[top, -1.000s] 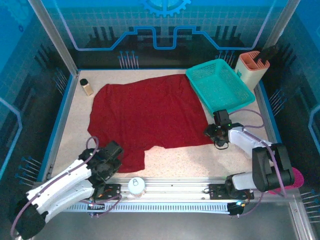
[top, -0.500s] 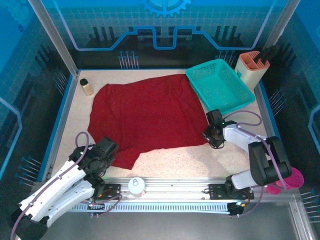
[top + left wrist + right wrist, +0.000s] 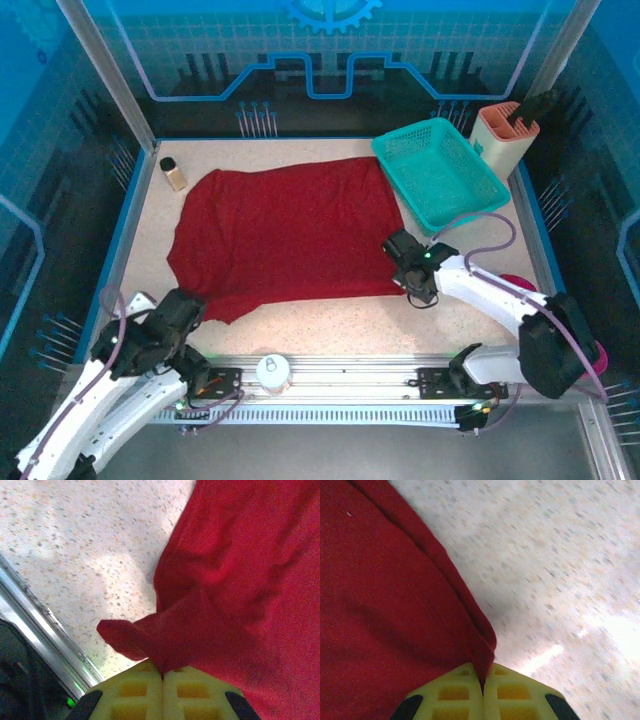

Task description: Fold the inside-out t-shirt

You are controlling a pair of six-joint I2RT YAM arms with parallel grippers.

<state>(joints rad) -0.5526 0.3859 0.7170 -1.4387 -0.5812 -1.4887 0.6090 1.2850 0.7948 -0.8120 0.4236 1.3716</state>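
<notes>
The dark red inside-out t-shirt lies spread over the middle of the speckled table. At its near left corner my left gripper is shut on the cloth; in the left wrist view a fold of the t-shirt runs down into the closed yellow pads of the left gripper. My right gripper is shut on the near right hem. In the right wrist view the t-shirt has its edge pinched between the pads of the right gripper.
A teal mesh basket stands at the back right, close to the t-shirt's far right corner. An orange holder sits behind it. A small bottle stands at the back left. A white round object rests on the front rail.
The right gripper slid left along the hem and shut on the cloth. The left gripper pulled its corner left and up. The t-shirt's near corners are now off the table.
</notes>
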